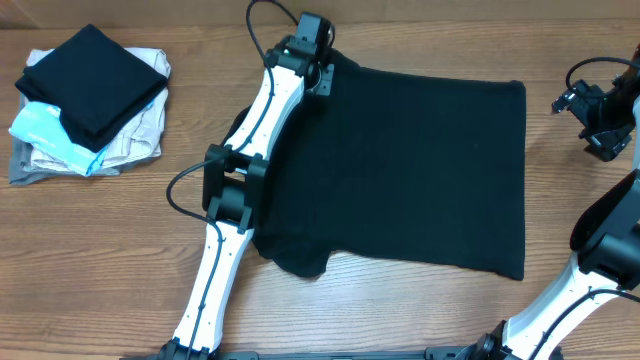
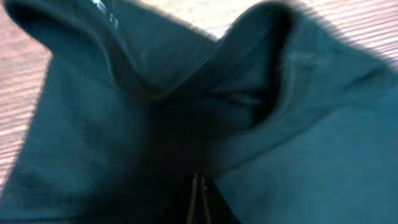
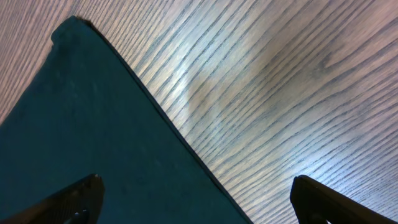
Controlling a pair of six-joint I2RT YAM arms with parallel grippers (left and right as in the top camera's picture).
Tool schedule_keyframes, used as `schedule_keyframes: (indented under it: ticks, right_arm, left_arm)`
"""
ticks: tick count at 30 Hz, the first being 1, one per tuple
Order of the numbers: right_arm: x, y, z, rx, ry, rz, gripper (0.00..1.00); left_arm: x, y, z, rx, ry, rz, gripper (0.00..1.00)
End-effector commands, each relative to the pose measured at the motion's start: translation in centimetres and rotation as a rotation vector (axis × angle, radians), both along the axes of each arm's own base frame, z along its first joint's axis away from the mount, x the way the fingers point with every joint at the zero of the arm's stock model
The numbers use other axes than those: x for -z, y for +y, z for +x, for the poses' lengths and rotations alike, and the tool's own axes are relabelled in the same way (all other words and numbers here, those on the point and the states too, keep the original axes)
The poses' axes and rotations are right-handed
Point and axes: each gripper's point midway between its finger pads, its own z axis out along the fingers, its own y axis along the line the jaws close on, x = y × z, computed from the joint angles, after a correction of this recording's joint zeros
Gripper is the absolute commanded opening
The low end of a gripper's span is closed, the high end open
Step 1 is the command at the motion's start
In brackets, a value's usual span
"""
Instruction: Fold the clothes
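The black shirt [image 1: 400,170] lies spread on the wooden table, with one sleeve bunched at its front left corner. My left gripper [image 1: 322,78] is at the shirt's far left corner. In the left wrist view its fingers [image 2: 198,186] are pressed together in folds of the black fabric [image 2: 323,143], shut on the shirt. My right gripper [image 1: 600,130] is to the right of the shirt's far right corner, above the table. In the right wrist view its fingers [image 3: 196,182] are wide apart and empty, above the shirt's straight edge [image 3: 81,124].
A pile of folded garments [image 1: 90,100] sits at the far left: a black one on top of beige, light-blue and grey ones. Bare wooden table [image 1: 100,260] surrounds the shirt. The left arm [image 1: 240,190] reaches over the shirt's left edge.
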Motion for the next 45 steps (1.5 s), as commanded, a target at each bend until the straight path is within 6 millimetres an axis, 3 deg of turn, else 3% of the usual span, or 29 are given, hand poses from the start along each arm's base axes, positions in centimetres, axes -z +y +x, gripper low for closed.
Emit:
schedule_keyframes:
  ticks: [1, 12, 14, 17, 29, 32, 35, 42, 45]
  right_arm:
    - [-1.3, 0.1, 0.2, 0.004, -0.032, -0.009, 1.00]
    - [-1.3, 0.1, 0.2, 0.004, -0.032, -0.009, 1.00]
    - [-1.3, 0.1, 0.2, 0.004, -0.033, -0.010, 1.00]
    - [-1.3, 0.1, 0.2, 0.004, -0.033, -0.010, 1.00]
    - [-1.3, 0.1, 0.2, 0.004, -0.033, -0.010, 1.00]
    - [-1.3, 0.1, 0.2, 0.004, -0.032, -0.009, 1.00]
    - [-1.3, 0.1, 0.2, 0.004, -0.032, -0.009, 1.00]
    - [-1.3, 0.1, 0.2, 0.004, -0.033, -0.010, 1.00]
    - [-1.3, 0.1, 0.2, 0.003, -0.033, -0.010, 1.00]
  left_arm:
    - [2.2, 1.5, 0.3, -0.052, 0.022, 0.008, 0.07]
    - [3.3, 1.5, 2.4, -0.062, -0.051, -0.018, 0.16]
    - [2.8, 1.4, 3.0, -0.063, -0.082, -0.030, 0.15]
    - [2.1, 1.1, 3.9, -0.062, -0.126, -0.049, 0.04]
    - [-2.3, -0.4, 8.0, -0.051, -0.362, -0.135, 0.04]
    - [-5.4, -0.4, 8.5, -0.020, -0.417, -0.119, 0.04]
    - [-11.0, -0.1, 7.8, -0.013, -0.442, -0.113, 0.04]
    - [-25.3, 1.7, 2.1, -0.013, -0.464, -0.123, 0.04]
    - [-28.5, 2.3, -0.1, -0.010, -0.462, -0.133, 0.04]
